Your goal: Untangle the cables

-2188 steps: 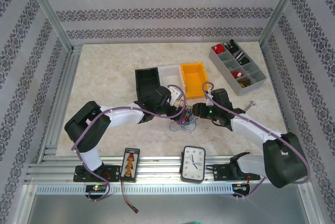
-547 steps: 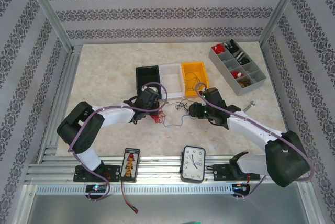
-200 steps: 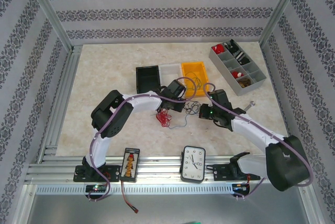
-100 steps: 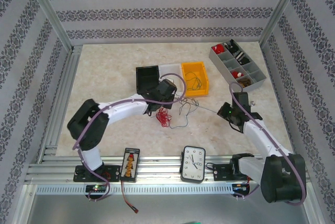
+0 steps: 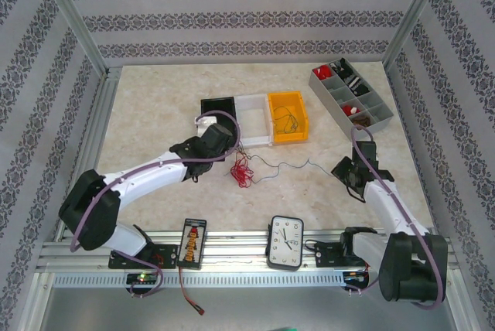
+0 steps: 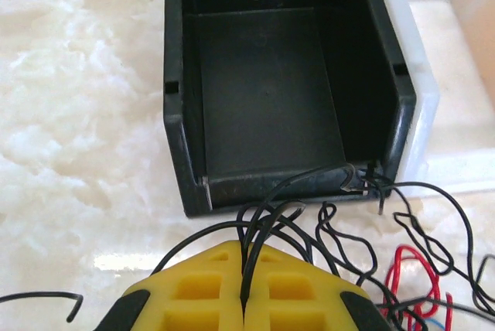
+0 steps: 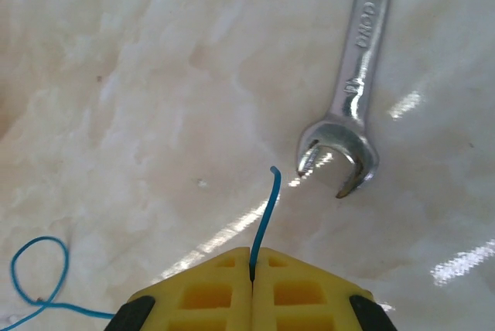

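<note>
Top external view, from the left edge of the pale marbled desk (image 5: 155, 114) inward: the left pincer (image 5: 215, 139) sits just before the near end of an open black plastic bin (image 5: 219, 108). Left wrist view adds the detail. The yellow pads (image 6: 193, 292) are pressed together on several hair-thin dark strands (image 6: 309, 223) of the cables. These rise out of the seam, loop toward the bin's near wall and spread off to the right.

Just right of that pincer lies a small squiggly red bunch (image 5: 244, 167), its long axis running from the far edge toward the near edge. From it a single fine, wavy strand (image 5: 290, 165) crosses the desk, long axis left to right, toward the right edge. Its colour is hard to tell from above. Beyond it an orange plastic bin (image 5: 272, 118) holds a few more dark wires.

The strand ends at the right pincer (image 5: 346, 174). Right wrist view settles the rest: the pads are closed tight on a thin blue strand (image 7: 263, 215). Its short free end points straight ahead toward the open end of a flat steel spanner (image 7: 360, 76), near it but apart. The rest of the strand curls into a loop at lower left.
</note>
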Tool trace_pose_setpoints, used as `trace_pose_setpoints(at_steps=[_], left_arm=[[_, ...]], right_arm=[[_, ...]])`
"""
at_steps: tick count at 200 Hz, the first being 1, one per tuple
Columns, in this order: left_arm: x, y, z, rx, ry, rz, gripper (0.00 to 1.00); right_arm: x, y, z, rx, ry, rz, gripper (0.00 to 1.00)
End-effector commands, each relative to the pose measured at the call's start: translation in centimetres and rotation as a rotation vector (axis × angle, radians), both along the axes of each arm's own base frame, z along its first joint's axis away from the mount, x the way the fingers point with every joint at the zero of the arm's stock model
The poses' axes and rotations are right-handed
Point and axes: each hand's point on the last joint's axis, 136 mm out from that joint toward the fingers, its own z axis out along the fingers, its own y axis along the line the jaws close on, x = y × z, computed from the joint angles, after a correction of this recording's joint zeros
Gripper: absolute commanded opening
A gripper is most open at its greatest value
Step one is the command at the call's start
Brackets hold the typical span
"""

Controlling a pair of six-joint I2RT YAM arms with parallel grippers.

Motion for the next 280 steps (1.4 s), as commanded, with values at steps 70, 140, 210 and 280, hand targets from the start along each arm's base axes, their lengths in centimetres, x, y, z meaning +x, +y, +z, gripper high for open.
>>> trace_pose_setpoints(at_steps=[70,140,210,280], left_arm=[[-3.8,-5.9,-4.1,-0.140,0.137,-0.431,0.00],[-3.9,-6.8,-8.2,-0.098,0.265,-0.458,0.00],[-3.8,-6.7,-8.4,-0.094,0.272,-0.451,0.00],[-3.6,-6.6,-8.2,-0.089,0.261,-0.435,0.00]], right_arm=[[3.1,13.6,4.6,-0.125,-0.199,0.600,0.00],[1.6,21.4,0.8,-0.098,-0.056,0.950,0.14],[-0.6,23.8,-3.4,-0.027,0.112,1.063,0.42],[-2.4,23.3,-5.4,-0.250,0.211,1.156,0.38]])
